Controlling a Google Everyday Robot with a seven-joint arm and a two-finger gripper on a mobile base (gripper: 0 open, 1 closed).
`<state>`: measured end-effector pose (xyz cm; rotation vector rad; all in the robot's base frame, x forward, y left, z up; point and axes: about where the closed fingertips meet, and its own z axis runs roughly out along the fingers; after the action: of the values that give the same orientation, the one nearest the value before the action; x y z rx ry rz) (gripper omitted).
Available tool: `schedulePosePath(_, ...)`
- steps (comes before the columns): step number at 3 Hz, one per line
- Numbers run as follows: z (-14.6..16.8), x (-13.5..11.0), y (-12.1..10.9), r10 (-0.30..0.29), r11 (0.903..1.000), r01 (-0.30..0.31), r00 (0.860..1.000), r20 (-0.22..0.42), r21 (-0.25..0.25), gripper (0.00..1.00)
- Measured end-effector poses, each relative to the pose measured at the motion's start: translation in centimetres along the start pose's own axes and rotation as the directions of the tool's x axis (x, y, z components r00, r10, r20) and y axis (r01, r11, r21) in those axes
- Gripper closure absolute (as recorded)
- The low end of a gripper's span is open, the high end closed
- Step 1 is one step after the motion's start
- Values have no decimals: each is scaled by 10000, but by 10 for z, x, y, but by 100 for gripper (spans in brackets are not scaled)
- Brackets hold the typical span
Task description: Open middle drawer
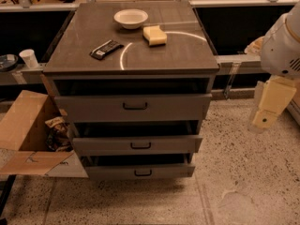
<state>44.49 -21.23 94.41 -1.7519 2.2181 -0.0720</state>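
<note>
While the cream-coloured claw [264, 112] hangs at the right edge of the scene, below the robot's rounded white arm [282, 43], it is well apart from the cabinet, and whether it is released or clenched I cannot tell.

To its left and a little lower is the grey middle drawer [108, 146], second of three stacked fronts, between the taller top drawer [93, 108] and the shorter bottom drawer [112, 172]. Its wide panel runs left to right and faces the near side. The small black handle [140, 146] lies level at its centre. A dark gap shows above the panel.

To do the step well, I judge the claw should travel left and down to handle height, square up to the panel, and take the handle at its middle. The pull should then go straight toward the near side along the slides — an off-centre or slanted pull could jam the drawer.

On the grey surface [187, 55] above lie a white bowl [131, 18], a yellow sponge [154, 35] and a black packet [106, 49] — none in the way.
</note>
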Motion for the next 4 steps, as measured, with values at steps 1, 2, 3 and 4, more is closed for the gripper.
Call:
schedulePosePath(1, 37, -1, 11, -662, 9976, 662, 9978, -30, -199, 0)
schedulePosePath(2, 133, -2, 39, -1626, 9817, 1673, 9851, 568, -909, 0)
schedulePosePath(3, 164, -21, 54, -1788, 9669, 1957, 9775, 1122, -1635, 0)
schedulePosePath(4, 164, -21, 54, -1788, 9669, 1957, 9775, 1122, -1635, 0)
